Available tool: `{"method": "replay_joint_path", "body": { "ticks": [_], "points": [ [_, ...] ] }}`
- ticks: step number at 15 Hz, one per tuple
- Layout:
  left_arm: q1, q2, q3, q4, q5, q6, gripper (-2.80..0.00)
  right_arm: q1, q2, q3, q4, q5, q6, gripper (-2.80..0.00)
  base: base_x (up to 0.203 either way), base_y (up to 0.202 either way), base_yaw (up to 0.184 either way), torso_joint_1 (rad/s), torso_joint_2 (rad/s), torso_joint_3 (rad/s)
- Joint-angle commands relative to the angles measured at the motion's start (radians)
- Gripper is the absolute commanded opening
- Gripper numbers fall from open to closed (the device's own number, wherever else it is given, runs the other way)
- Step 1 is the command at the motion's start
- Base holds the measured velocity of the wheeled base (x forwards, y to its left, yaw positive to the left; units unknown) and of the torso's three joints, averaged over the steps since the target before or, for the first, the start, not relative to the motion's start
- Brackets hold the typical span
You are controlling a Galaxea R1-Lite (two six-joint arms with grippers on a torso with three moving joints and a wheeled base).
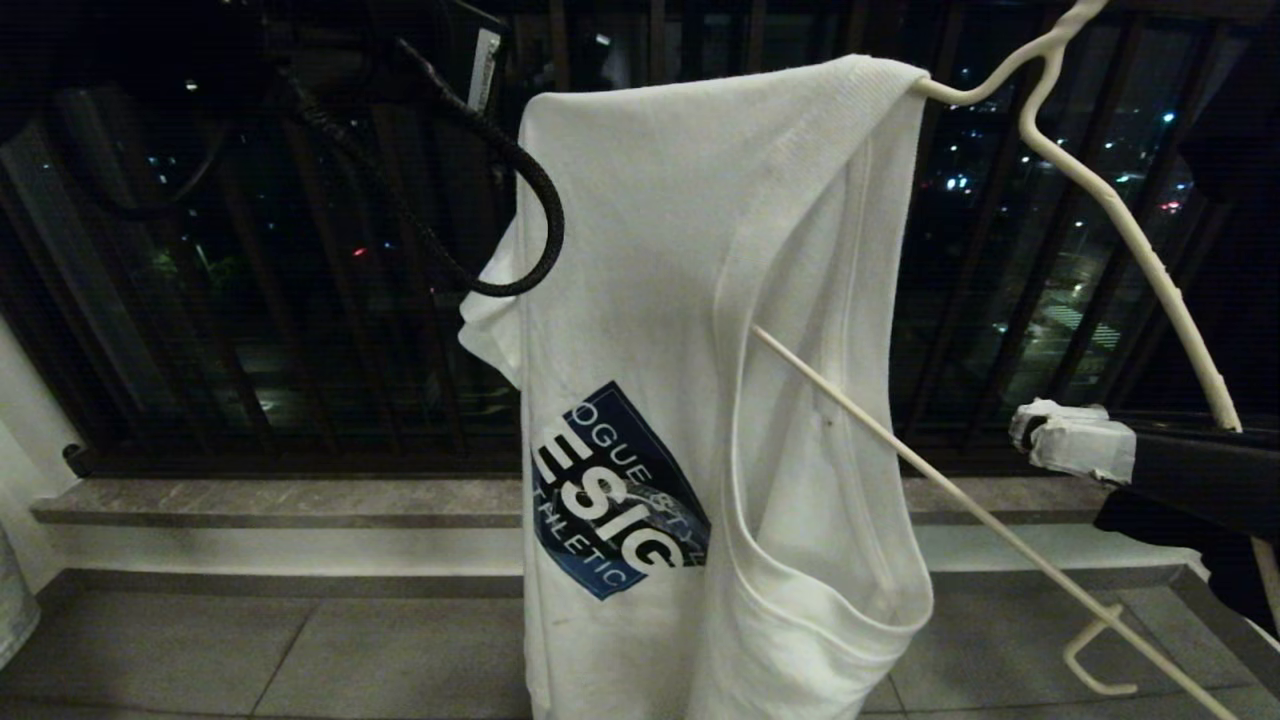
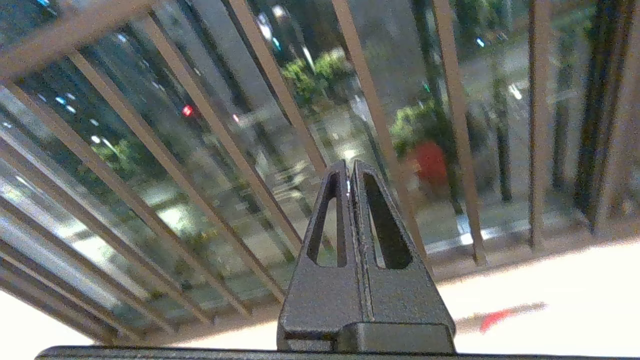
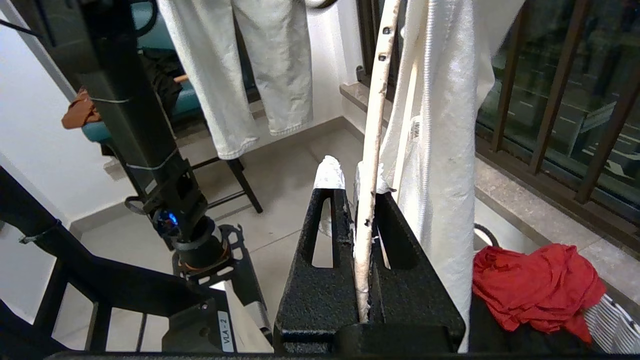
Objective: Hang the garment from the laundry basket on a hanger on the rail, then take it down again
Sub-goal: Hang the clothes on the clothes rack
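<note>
The garment [image 1: 680, 250], a white T-shirt with a dark blue chest print, hangs by its neck opening from one arm of the hanger [image 1: 1000, 528], a thin off-white wire hanger held tilted in the air. My right gripper [image 1: 1050, 430], its fingertips wrapped in white tape, is shut on the other arm at the right. In the right wrist view that gripper [image 3: 350, 172] clamps the hanger [image 3: 372, 125], with the garment [image 3: 450, 150] draped just beside it. My left gripper [image 2: 350, 167] is shut and empty, facing the balcony bars. The laundry basket [image 3: 612, 320] stands below. The rail is out of view.
Dark balcony railing bars [image 1: 300, 300] stand behind a stone sill [image 1: 250, 500]. A red cloth [image 3: 535, 285] lies in the basket. A pale denim garment [image 3: 250, 75] hangs in front of a teal chair, near my black left arm [image 3: 150, 150]. A black cable [image 1: 530, 200] loops beside the shirt.
</note>
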Motion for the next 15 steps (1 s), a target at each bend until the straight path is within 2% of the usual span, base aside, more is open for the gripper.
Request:
{"method": "replay_joint_path", "body": {
  "ticks": [1,3,6,7,9,10,12,15],
  "points": [
    [-0.020,-0.089,0.117,0.011,0.002,-0.035,-2.80,-0.001,0.003,0.000,-0.002,0.003,0.001,-2.80,0.000,0.000,0.000,0.000,0.00,0.000],
    [-0.043,-0.158,0.166,0.105,0.001,-0.132,-2.80,-0.001,0.007,0.000,-0.002,0.001,0.001,-2.80,0.000,0.000,0.000,0.000,0.00,0.000],
    [-0.094,-0.217,0.145,0.390,-0.024,-0.338,-2.80,-0.001,0.009,0.000,-0.002,0.001,0.001,-2.80,0.000,0.000,0.000,0.000,0.00,0.000],
    [-0.100,-0.224,0.131,0.471,-0.080,-0.413,-2.80,-0.001,0.010,-0.001,-0.002,0.001,0.001,-2.80,0.000,0.000,0.000,0.000,0.00,0.000],
    [-0.099,-0.221,0.129,0.576,-0.148,-0.492,-2.80,-0.001,0.011,-0.001,-0.002,0.001,0.001,-2.80,0.000,0.000,0.000,0.000,0.00,0.000],
    [-0.096,-0.207,0.135,0.583,-0.161,-0.501,-2.80,-0.001,0.011,-0.001,-0.002,0.001,0.001,-2.80,0.000,0.000,0.000,0.000,0.00,0.000],
    [-0.068,-0.183,0.130,0.585,-0.248,-0.502,-2.80,-0.001,0.012,-0.001,-0.002,0.001,0.001,-2.80,0.000,0.000,0.000,0.000,0.00,0.000],
    [-0.036,-0.125,0.103,0.586,-0.322,-0.503,-2.80,-0.001,0.011,-0.006,-0.002,-0.002,0.002,-2.80,0.000,0.000,0.000,0.000,0.00,0.000]
  ]
}}
